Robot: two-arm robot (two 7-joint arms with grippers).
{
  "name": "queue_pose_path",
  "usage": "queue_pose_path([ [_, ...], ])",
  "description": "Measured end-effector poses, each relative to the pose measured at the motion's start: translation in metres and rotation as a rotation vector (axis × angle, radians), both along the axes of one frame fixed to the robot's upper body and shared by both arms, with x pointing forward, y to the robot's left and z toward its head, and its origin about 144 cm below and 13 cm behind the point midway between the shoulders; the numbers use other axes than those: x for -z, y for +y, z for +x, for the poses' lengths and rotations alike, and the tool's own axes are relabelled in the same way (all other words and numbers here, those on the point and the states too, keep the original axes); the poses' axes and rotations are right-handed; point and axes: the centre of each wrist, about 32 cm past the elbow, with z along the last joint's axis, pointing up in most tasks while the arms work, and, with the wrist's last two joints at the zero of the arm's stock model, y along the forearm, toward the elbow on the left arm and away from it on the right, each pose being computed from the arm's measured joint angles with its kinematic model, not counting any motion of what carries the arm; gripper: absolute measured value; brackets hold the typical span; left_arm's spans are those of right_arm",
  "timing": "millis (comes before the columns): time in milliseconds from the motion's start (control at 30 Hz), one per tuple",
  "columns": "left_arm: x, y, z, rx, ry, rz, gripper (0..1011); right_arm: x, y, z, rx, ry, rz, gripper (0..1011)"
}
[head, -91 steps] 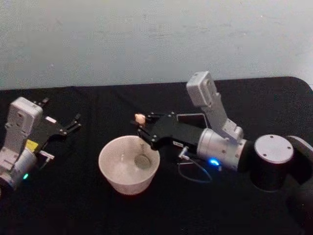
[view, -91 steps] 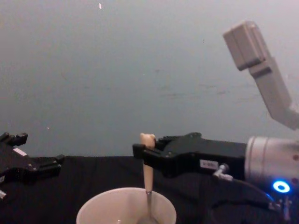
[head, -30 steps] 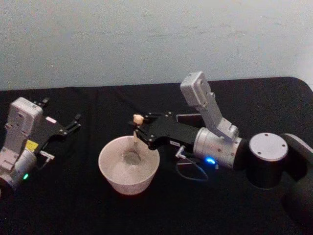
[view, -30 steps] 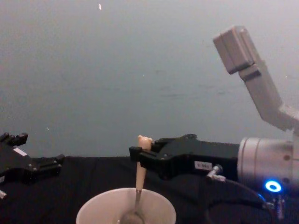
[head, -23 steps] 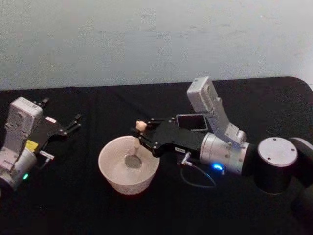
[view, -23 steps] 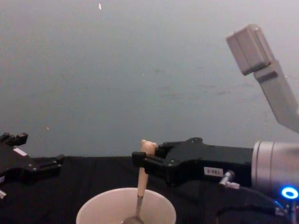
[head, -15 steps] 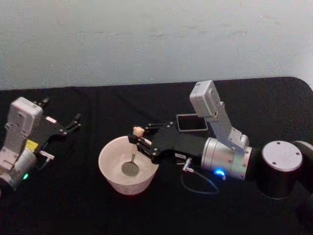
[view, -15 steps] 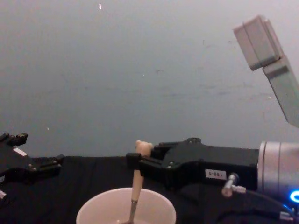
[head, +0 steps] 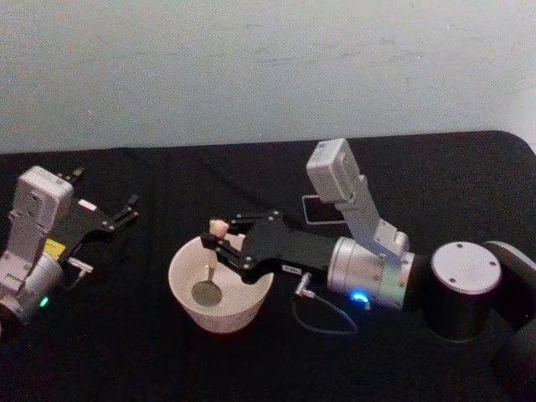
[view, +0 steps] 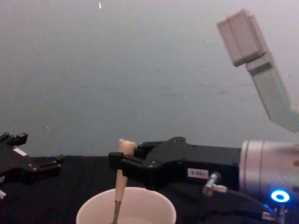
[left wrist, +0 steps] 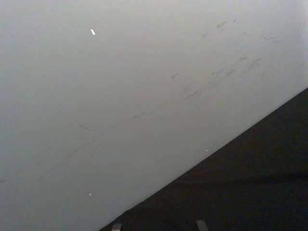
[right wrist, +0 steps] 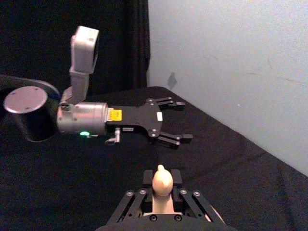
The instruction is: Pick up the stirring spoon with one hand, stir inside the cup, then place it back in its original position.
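The right gripper point(head: 219, 240), reaching in from the right, is clamped on the stirring spoon point(head: 209, 268) just below its bear head. The spoon's metal bowl sits inside the cup point(head: 219, 315) (slightly left of centre). The left gripper point(head: 124, 213) hovers above the black table point(head: 151, 360) at far left, fingers apart.

Matt black cloth covers the tabletop point(head: 126, 352). The cup point(head: 222, 316) looks smooth and cream-white with a dull sheen; plastic or ceramic, I can't say. The stirring spoon point(head: 209, 272) has a matt beige handle and a shiny metal bowl. The right pincer point(head: 221, 238) and left pincer point(head: 132, 209) are matt black, and the right wrist barrel point(head: 368, 270) is silvery satin metal. The wall point(head: 251, 75) is pale paint, faintly scuffed.
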Motion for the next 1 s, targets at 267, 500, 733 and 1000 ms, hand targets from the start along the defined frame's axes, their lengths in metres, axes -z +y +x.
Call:
queue_pose_path([
  [267, 0.0, 0.0, 0.0, 0.0, 0.0, 0.0, 1001, 0.001, 0.011, 0.014, 0.057, -0.002, -0.006, 214],
  [500, 0.0, 0.0, 0.0, 0.0, 0.0, 0.0, 1001, -0.001, 0.008, 0.024, 0.105, -0.01, -0.01, 214],
  [733, 0.0, 0.0, 0.0, 0.0, 0.0, 0.0, 1001, -0.001, -0.005, 0.023, 0.109, -0.023, -0.025, 214],
  [1000, 0.0, 0.0, 0.0, 0.0, 0.0, 0.0, 1001, -0.004, -0.025, 0.011, 0.081, -0.033, -0.04, 214],
])
